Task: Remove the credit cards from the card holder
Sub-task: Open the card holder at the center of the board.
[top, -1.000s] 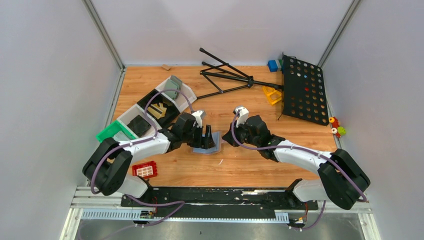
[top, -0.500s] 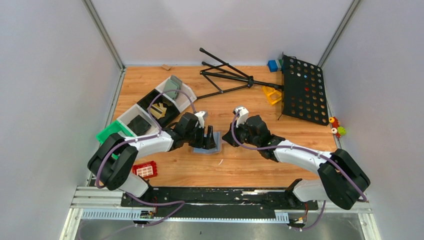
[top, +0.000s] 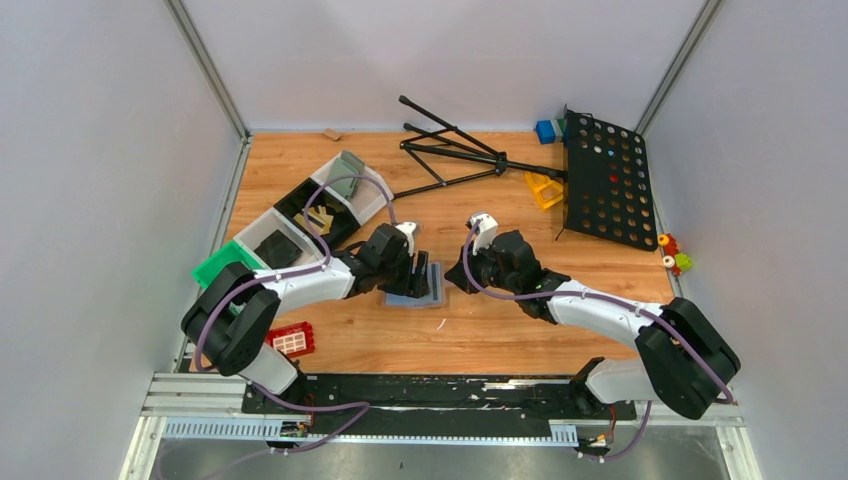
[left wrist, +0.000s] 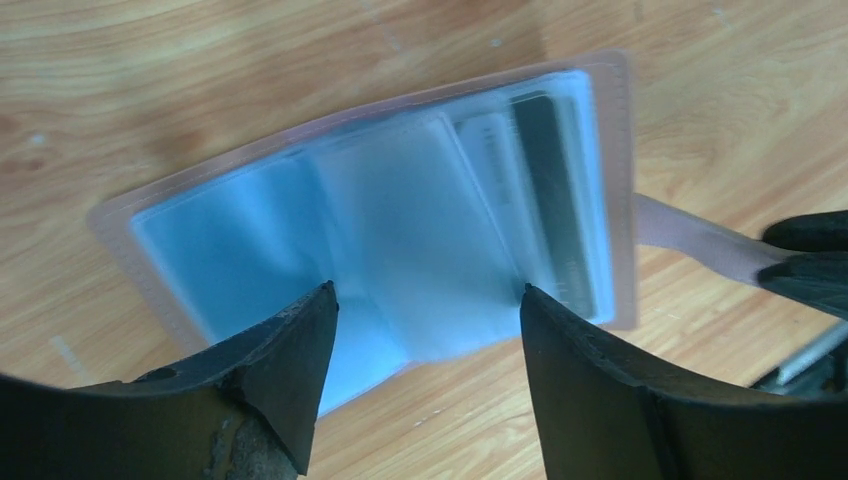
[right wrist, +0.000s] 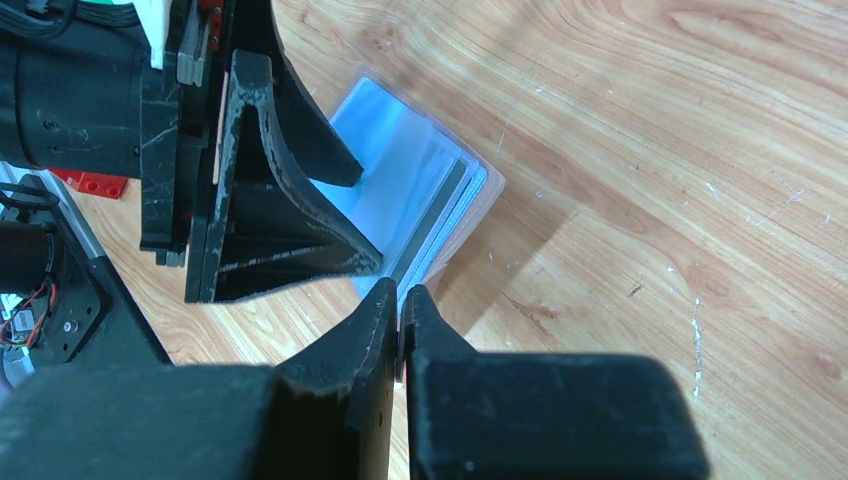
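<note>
The card holder [top: 433, 287] lies spread open on the wooden table, pale blue pockets inside a salmon rim [left wrist: 400, 210] [right wrist: 400, 170]. A dark credit card [left wrist: 550, 190] sits in its right-hand pocket, seen edge-on from the right wrist [right wrist: 440, 215]. My left gripper [left wrist: 428, 288] hangs open just above the holder's near edge, fingers [right wrist: 280, 200] straddling its middle, with nothing between them. My right gripper [right wrist: 400, 288] is shut at the holder's right side. In the left wrist view a salmon strap [left wrist: 700, 240] of the holder runs into its black fingertips [left wrist: 805, 265].
White bins [top: 300, 215] with dark items and a green piece [top: 225, 265] stand at the left. A red brick [top: 290, 340] lies near the left arm's base. A black tripod [top: 450, 150], a perforated black board [top: 605, 180] and small toys [top: 675, 255] are behind and to the right.
My left gripper has moved a little right over the open holder and its jaws have narrowed slightly. The right arm has not moved.
</note>
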Robot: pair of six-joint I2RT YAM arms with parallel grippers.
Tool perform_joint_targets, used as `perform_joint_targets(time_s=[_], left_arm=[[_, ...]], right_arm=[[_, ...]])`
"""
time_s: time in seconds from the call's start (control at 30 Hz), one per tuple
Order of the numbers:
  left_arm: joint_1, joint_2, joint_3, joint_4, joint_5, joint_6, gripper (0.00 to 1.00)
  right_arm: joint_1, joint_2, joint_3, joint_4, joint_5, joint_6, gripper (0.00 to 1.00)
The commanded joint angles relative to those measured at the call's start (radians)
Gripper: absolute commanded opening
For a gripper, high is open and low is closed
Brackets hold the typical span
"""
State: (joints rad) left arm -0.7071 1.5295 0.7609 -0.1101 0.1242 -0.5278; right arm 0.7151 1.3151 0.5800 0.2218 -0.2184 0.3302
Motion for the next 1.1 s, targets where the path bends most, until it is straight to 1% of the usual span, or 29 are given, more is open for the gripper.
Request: perform_joint_targets(time_s=[0.0, 0.17, 0.27, 0.37, 0.43, 0.5, 0.53, 0.6, 0.63, 0.67, 0.77, 0.83, 0.93, 1.07], left_arm=[[0.014, -0.038, -0.016, -0.099, -0.159, 0.014, 0.73], [0.118, -0.144, -0.111, -0.031, -0.062, -0.017, 0.70], [0.165, -0.202, -0.137, -0.061, -0.083, -0.007, 0.68], [0.180, -0.290, -0.164, -0.056, -0.108, -0.028, 0.68], [0.181, -0.348, -0.178, -0.057, -0.121, -0.044, 0.69], [0.181, -0.405, -0.188, -0.049, -0.164, -0.066, 0.73], [0.181, -0.425, -0.206, -0.019, -0.152, -0.079, 0.75], [0.177, -0.444, -0.245, 0.109, -0.069, -0.115, 0.78], [0.169, -0.433, -0.251, 0.162, -0.033, -0.134, 0.81], [0.151, -0.407, -0.236, 0.173, -0.019, -0.136, 0.84], [0.060, -0.295, -0.129, 0.117, -0.036, -0.078, 0.87], [0.016, -0.225, -0.082, 0.091, -0.017, -0.056, 0.88], [-0.003, -0.148, -0.055, 0.140, 0.051, -0.062, 0.89], [-0.005, -0.101, -0.044, 0.147, 0.054, -0.064, 0.86]], right_arm=[[-0.008, -0.023, -0.005, 0.035, -0.002, -0.005, 0.00], [-0.031, -0.031, -0.014, 0.044, -0.023, 0.008, 0.00], [-0.038, -0.037, -0.018, 0.048, -0.028, 0.011, 0.00], [-0.042, -0.036, -0.019, 0.048, -0.032, 0.014, 0.00], [-0.043, -0.034, -0.019, 0.048, -0.032, 0.013, 0.00], [-0.044, -0.035, -0.020, 0.049, -0.034, 0.015, 0.00], [-0.044, -0.035, -0.021, 0.052, -0.037, 0.015, 0.00], [-0.044, -0.031, -0.020, 0.058, -0.045, 0.017, 0.00], [-0.045, -0.027, -0.019, 0.059, -0.048, 0.018, 0.00], [-0.044, -0.024, -0.016, 0.059, -0.051, 0.018, 0.00], [-0.044, -0.017, -0.017, 0.061, -0.057, 0.016, 0.00], [-0.044, -0.015, -0.016, 0.064, -0.062, 0.016, 0.00], [-0.045, -0.013, -0.015, 0.065, -0.065, 0.017, 0.00], [-0.045, -0.008, -0.015, 0.067, -0.070, 0.018, 0.00]])
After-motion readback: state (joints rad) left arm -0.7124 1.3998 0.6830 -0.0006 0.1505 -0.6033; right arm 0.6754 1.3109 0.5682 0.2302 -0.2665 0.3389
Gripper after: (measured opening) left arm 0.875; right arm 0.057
